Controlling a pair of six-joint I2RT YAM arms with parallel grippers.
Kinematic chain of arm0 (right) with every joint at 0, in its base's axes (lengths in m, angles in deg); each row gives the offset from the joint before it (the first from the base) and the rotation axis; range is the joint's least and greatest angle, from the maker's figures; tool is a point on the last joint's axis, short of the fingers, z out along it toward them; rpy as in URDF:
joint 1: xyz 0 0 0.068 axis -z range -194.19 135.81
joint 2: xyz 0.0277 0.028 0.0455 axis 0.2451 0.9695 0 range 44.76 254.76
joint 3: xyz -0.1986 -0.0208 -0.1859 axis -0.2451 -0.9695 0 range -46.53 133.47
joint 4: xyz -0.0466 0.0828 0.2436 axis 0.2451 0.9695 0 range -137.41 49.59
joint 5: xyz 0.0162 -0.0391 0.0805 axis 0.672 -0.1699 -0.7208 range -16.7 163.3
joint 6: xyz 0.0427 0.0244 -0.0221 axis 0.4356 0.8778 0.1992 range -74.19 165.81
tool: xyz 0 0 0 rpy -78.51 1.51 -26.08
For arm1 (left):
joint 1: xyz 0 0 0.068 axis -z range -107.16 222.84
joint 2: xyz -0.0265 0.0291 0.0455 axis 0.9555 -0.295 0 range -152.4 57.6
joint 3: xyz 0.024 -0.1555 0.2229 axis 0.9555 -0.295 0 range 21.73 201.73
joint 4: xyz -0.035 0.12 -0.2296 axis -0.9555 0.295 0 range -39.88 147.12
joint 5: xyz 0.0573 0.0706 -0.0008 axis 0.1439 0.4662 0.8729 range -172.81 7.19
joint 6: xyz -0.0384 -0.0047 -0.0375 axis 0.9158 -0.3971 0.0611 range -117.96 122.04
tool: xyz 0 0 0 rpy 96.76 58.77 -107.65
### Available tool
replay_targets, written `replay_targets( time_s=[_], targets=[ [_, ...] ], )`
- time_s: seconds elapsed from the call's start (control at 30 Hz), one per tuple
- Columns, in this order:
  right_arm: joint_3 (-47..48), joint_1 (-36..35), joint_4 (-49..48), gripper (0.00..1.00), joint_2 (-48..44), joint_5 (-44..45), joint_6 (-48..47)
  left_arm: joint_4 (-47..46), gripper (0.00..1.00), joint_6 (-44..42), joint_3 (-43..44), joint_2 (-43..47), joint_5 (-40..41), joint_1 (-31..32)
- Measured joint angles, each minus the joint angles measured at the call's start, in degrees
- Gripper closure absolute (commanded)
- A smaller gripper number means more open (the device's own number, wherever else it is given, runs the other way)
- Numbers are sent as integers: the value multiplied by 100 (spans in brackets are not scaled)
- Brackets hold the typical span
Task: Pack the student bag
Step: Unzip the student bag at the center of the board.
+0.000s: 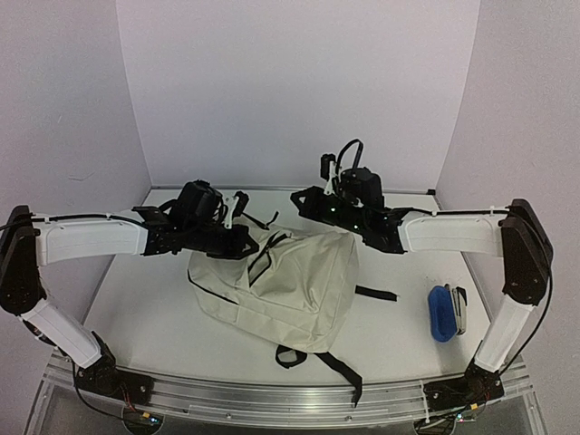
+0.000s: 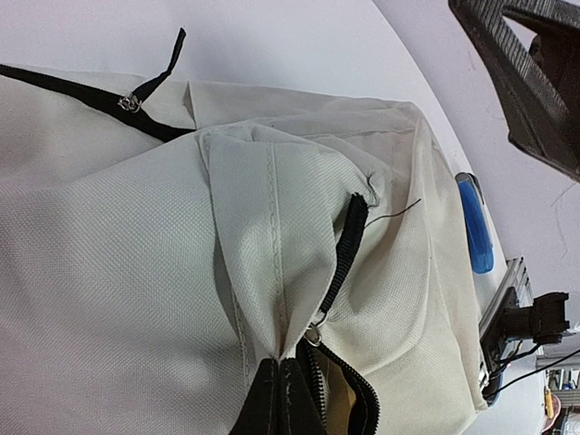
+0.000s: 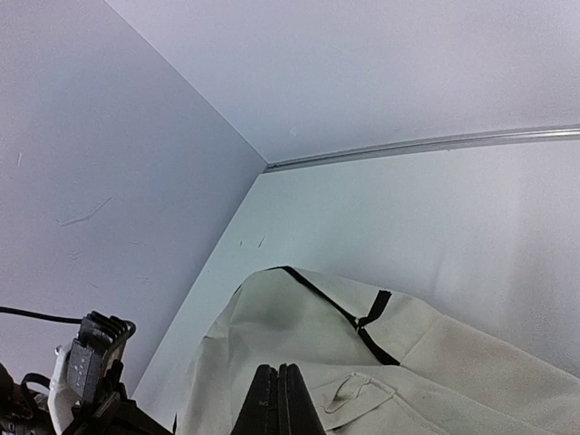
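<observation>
My left claw (image 2: 283,373) is pressed together at the bag's (image 2: 109,272) mouth, and a fold of cream cloth runs straight into its tips, so I judge it is pinching that fold just beside the zip (image 2: 349,381). The zip is parted a little there and shows a tan inside.

My right claw (image 3: 278,373) is also pressed together. I see nothing between its fingers, and I cannot tell whether it touches the cloth. The bag (image 3: 435,362) lies below and beyond its tips.

From above, the bag (image 1: 290,290) sits mid-bench (image 1: 154,308), its long axis running far to near and leaning slightly to the right. The mouth end is at the far side, and the black straps trail toward the arm bases. The left claw (image 1: 245,241) is at the far-left corner of the bag, and the right claw (image 1: 299,196) is just past its far edge, close to the left one.

The next move turns on the mouth. It lies directly at the left claw and just near of the right claw, so each arm has it within reach. I reckon the right claw should take the opposite lip while the left holds its fold, pulling the opening wide across the bag's short axis.

A blue item (image 1: 440,313) lies on the bench well apart from the bag, on the right side. The right arm is the nearer one to fetch it.
</observation>
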Motion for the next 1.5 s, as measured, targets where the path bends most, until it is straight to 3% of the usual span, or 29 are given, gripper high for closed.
replay_targets(
  time_s=[0.13, 0.2, 0.33, 0.47, 0.77, 1.03, 1.5],
  targets=[
    [136, 0, 184, 75, 80, 24, -23, 122, 69, -89, 0, 6, 0, 0],
    [155, 2, 347, 68, 86, -71, 57, 203, 59, -110, 0, 11, -3, 0],
    [153, 0, 663, 62, 86, -371, 245, 356, 48, -121, 2, 11, -11, 0],
    [134, 0, 883, 59, 86, -826, 441, 407, 46, -137, 2, 11, -44, 0],
    [187, -5, 1292, 59, 329, -1289, 528, 456, 58, -144, 13, -36, -54, 0],
    [457, -77, 1690, 60, 551, -1259, 387, 458, 89, -120, 22, -119, -52, 3],
    [656, -269, 1780, 75, 735, -1302, 334, 471, 100, -114, 22, -125, -20, 4]
  ],
)
